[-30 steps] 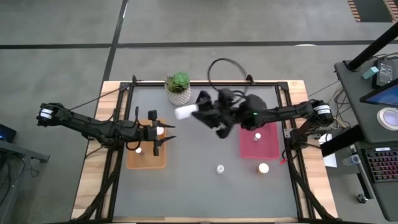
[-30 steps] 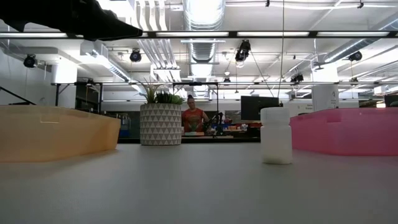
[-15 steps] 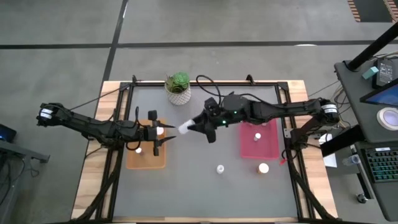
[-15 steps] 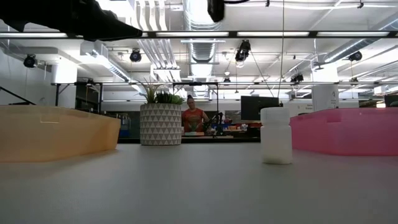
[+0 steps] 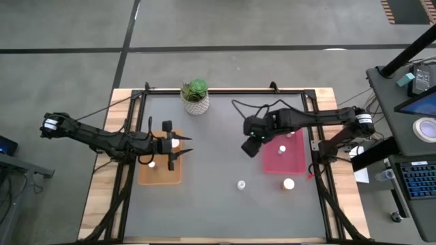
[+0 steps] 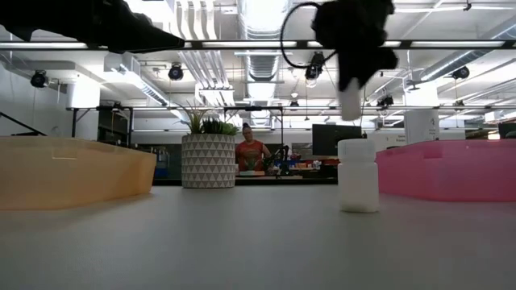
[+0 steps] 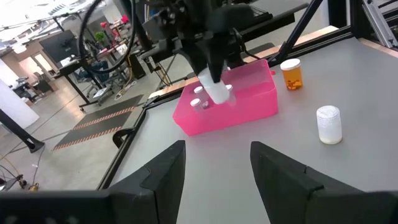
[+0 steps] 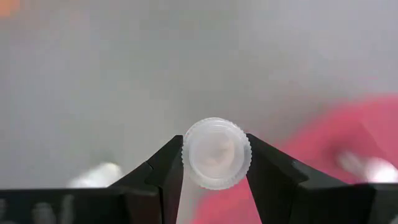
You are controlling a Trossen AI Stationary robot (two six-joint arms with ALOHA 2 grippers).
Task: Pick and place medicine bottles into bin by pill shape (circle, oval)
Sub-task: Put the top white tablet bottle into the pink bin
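Note:
My right gripper [image 5: 249, 146] hangs above the table just left of the pink bin [image 5: 293, 163], shut on a whitish medicine bottle [image 6: 350, 101]. The pink bin holds small white-capped bottles [image 7: 198, 103]. A whitish bottle [image 5: 241, 184] and an orange-bodied bottle [image 5: 289, 184] stand upright on the table nearer the front. My left gripper [image 7: 217, 147] is open, holds nothing, and waits over the orange bin [image 5: 163, 175], where two small bottles lie. My right gripper pinches the bottle's ribbed white cap [image 8: 216, 127] between its two fingers, one on each side of the cap. The fingers come from above, slanting steeply down. The bottle's body [image 7: 217, 93] hangs below them, lifted clear of the table and the bin.
A potted green plant [image 5: 195, 95] stands at the table's far edge, left of centre. The grey table between the two bins is bare apart from the two standing bottles. A person [image 6: 251, 151] shows far off in the room behind.
My right gripper has swung from beside the plant toward the table's right edge and the pink bin. It has come down and tipped from about level to pointing steeply down. The whitish bottle has gone with it, turning from lying sideways to hanging below the fingers.

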